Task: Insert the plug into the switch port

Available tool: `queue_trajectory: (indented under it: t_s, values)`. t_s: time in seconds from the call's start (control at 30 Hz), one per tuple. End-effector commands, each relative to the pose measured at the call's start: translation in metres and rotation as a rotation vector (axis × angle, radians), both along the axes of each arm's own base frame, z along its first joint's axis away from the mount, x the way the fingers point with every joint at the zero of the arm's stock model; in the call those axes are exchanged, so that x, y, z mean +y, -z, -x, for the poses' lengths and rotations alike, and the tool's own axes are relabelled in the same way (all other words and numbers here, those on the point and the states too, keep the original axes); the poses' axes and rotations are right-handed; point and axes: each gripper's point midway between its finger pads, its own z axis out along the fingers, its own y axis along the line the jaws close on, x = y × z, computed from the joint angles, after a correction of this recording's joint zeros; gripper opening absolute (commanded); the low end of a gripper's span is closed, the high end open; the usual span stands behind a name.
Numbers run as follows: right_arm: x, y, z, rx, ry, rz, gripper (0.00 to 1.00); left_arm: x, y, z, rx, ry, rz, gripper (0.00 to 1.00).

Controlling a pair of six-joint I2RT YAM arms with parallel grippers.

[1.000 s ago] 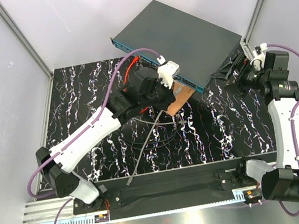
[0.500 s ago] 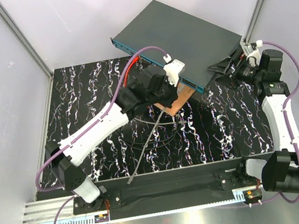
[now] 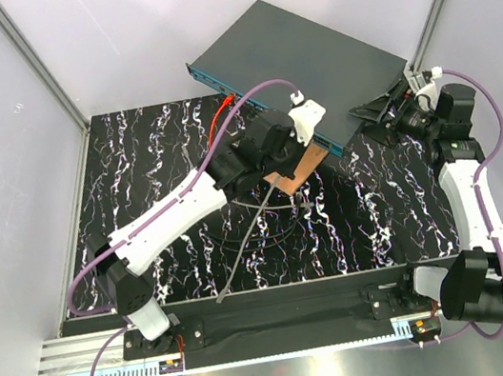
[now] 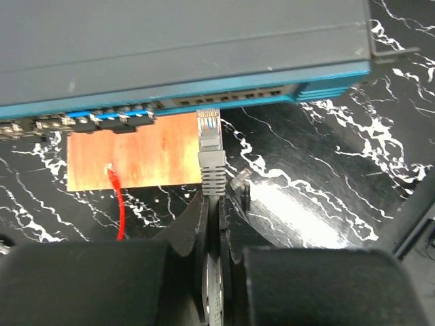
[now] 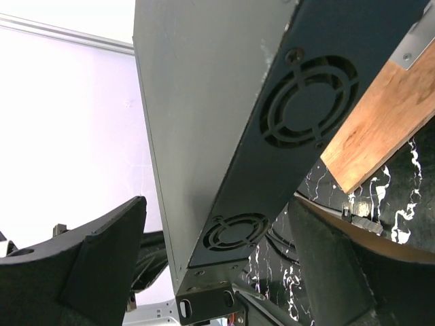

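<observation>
The switch (image 3: 306, 53) sits tilted at the far end of the table (image 3: 133, 169), round about 1 o'clock from the arms, its teal socket face looking toward 7 o'clock. Its near end rests on an orange-brown plate (image 4: 136, 159). Now the left gripper (image 4: 212, 204): it is clenched tight on the plug (image 4: 210, 146), fingers pinching the grey boot just behind the clear tip. From the left wrist, the plug stands straight up toward 12 o'clock, with its tip right at the lower edge of the socket row. I cannot tell whether it touches the face; it is not in a socket yet. A red wire (image 4: 115, 197) runs down across the plate at 9 o'clock of the plug. The grey cable (image 3: 242, 247) trails back from the gripper toward 7 o'clock, across the marbled top. Over at 3 o'clock, the right gripper (image 5: 217, 265) is spread wide around the switch's vented end. One finger (image 5: 102, 258) stands clear of the metal at 8 o'clock, the other sits close beside it at 4 o'clock, and nothing is gripped.
</observation>
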Motion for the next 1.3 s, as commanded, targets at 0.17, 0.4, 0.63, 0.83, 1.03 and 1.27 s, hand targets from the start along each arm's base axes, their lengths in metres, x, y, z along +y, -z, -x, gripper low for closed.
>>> queue_trajectory:
  t_s: [0.17,0.4,0.63,0.83,1.03,1.27]
  values:
    - [0.000,-0.011,-0.005,-0.063,-0.013,-0.005,0.83,-0.003,-0.021,-0.012,-0.066,-0.010,0.016,0.00]
    - [0.000,-0.010,-0.007,-0.067,-0.011,-0.009,0.70,-0.002,-0.023,-0.020,-0.061,-0.021,0.024,0.00]
    - [0.000,-0.008,-0.008,-0.065,-0.012,-0.008,0.55,-0.002,-0.031,-0.034,-0.050,-0.035,0.049,0.00]
    - [0.000,-0.005,-0.007,-0.060,-0.016,-0.012,0.34,-0.006,-0.034,-0.036,-0.043,-0.040,0.069,0.00]
    - [0.004,-0.001,-0.005,-0.052,-0.021,-0.023,0.00,-0.017,-0.032,-0.034,-0.001,-0.035,0.112,0.00]
    - [0.012,-0.003,-0.006,-0.078,-0.039,-0.015,0.00,-0.035,-0.044,-0.039,0.003,-0.032,0.177,0.00]
